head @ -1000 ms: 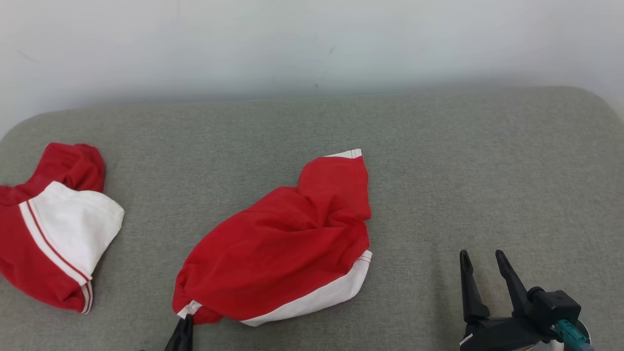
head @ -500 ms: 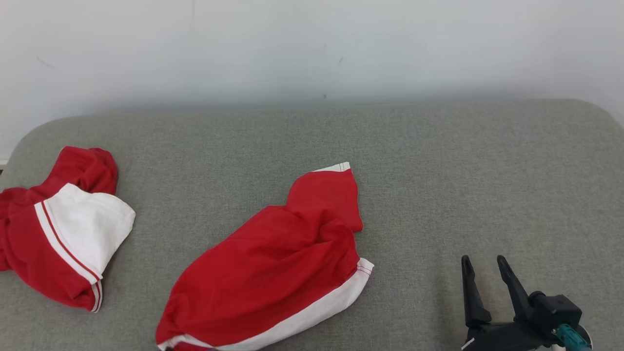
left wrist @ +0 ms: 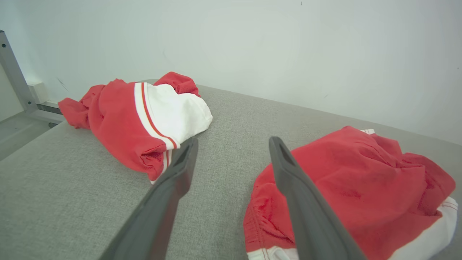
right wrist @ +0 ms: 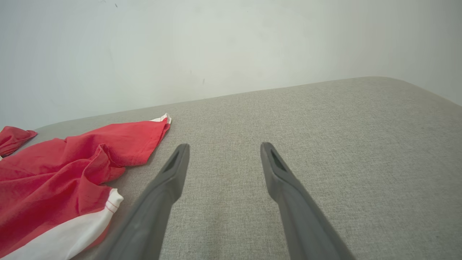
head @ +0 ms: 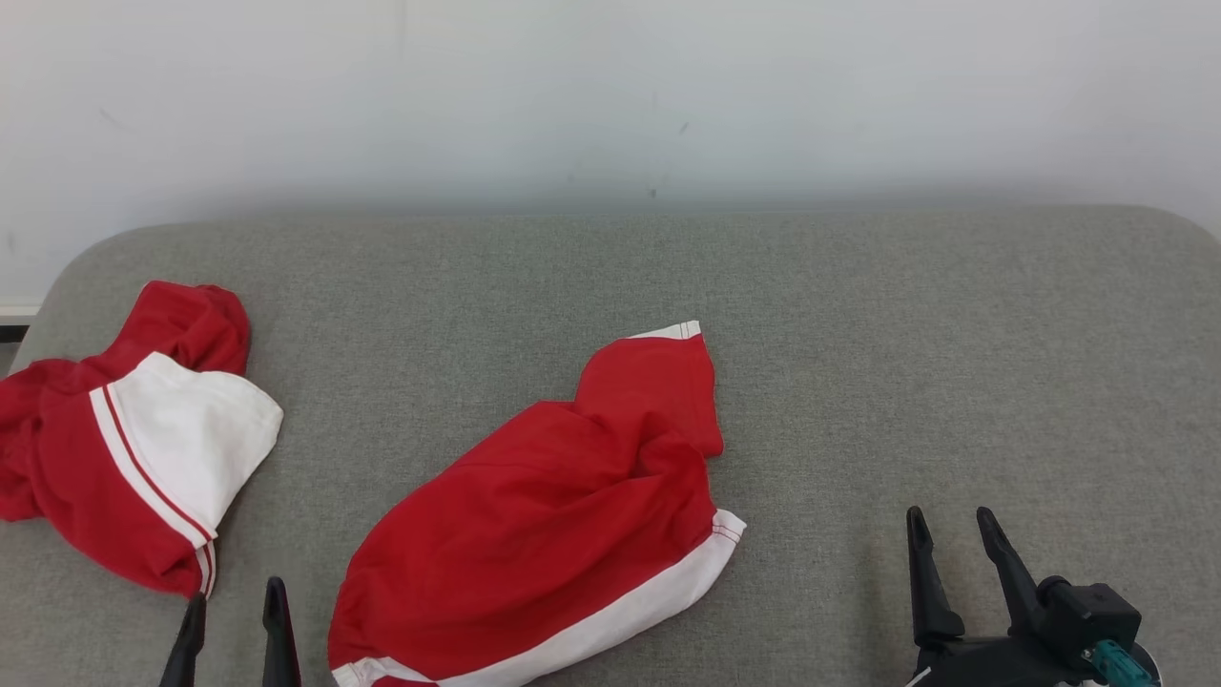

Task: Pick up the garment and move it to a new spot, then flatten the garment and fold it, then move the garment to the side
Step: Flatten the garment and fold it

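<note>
- Garment [head: 534, 534]: lies crumpled on the grey padded surface [head: 954, 334], toward 6 o'clock in the head view, a little left of centre.
- Handling (our judgement): thin, light and limp. We expect it to sag and bunch when lifted. It is not fragile and unlikely to slide on the woven padding.
- Where to hold (our judgement): the white band [head: 610, 611] along its 5 o'clock edge, or the gathered edge [left wrist: 263, 220] at its 7 o'clock end. The cloth looks doubled there, so a pinch should bite firmly. Two separate corners would spread it better than one point.
- Look: red body, deep creases near the middle, a narrower flap [head: 658, 382] reaching to 1 o'clock with a thin white trim at its tip.
- Left gripper [head: 236, 593]: fingers apart and empty, just beside the garment at its 8 o'clock.
- Right gripper [head: 949, 515]: fingers apart and empty, at its 4 o'clock, well apart from the cloth.
- Second garment [head: 143, 458]: same red and white, at 9 o'clock, not touching ours; we note the risk of confusing the two.
</note>
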`<state>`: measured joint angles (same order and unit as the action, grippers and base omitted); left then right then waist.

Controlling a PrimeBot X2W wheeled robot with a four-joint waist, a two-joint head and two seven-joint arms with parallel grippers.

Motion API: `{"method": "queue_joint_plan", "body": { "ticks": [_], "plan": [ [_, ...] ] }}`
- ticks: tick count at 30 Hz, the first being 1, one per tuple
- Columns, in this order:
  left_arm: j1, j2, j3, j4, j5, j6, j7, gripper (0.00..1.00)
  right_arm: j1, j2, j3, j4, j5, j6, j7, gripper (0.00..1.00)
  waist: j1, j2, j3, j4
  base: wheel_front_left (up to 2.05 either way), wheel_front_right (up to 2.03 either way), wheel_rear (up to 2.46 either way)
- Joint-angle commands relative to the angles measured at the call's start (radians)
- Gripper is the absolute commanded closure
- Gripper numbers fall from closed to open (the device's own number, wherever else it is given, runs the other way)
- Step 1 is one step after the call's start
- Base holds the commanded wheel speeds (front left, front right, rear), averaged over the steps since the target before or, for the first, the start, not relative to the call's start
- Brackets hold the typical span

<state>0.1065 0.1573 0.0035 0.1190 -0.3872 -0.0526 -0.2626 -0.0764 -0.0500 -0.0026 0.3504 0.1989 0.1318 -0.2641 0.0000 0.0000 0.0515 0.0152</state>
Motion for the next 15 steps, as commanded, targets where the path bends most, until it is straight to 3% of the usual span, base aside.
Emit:
{"method": "queue_joint_plan", "body": {
  "ticks": [1,7,15],
  "plan": [
    [-0.008,-0.019,0.024,-0.028,0.030,-0.006,-0.003,0.00,0.005,-0.001,0.003,0.002,0.000,-0.002,0.000,0.00,0.0000,0.0000,0.000,-0.002,0.00,0.00,0.00],
    [-0.042,-0.054,0.053,-0.060,0.123,-0.015,-0.003,0.00,0.001,-0.001,0.010,0.004,-0.009,-0.002,0.000,0.00,0.0000,0.0000,0.005,-0.016,0.00,0.00,0.00],
    [-0.094,-0.082,0.076,0.001,0.211,-0.026,-0.003,0.00,-0.022,-0.003,0.070,0.023,-0.024,-0.002,0.000,0.00,0.0000,0.0000,0.023,-0.046,0.00,0.00,0.00]
  ]
}}
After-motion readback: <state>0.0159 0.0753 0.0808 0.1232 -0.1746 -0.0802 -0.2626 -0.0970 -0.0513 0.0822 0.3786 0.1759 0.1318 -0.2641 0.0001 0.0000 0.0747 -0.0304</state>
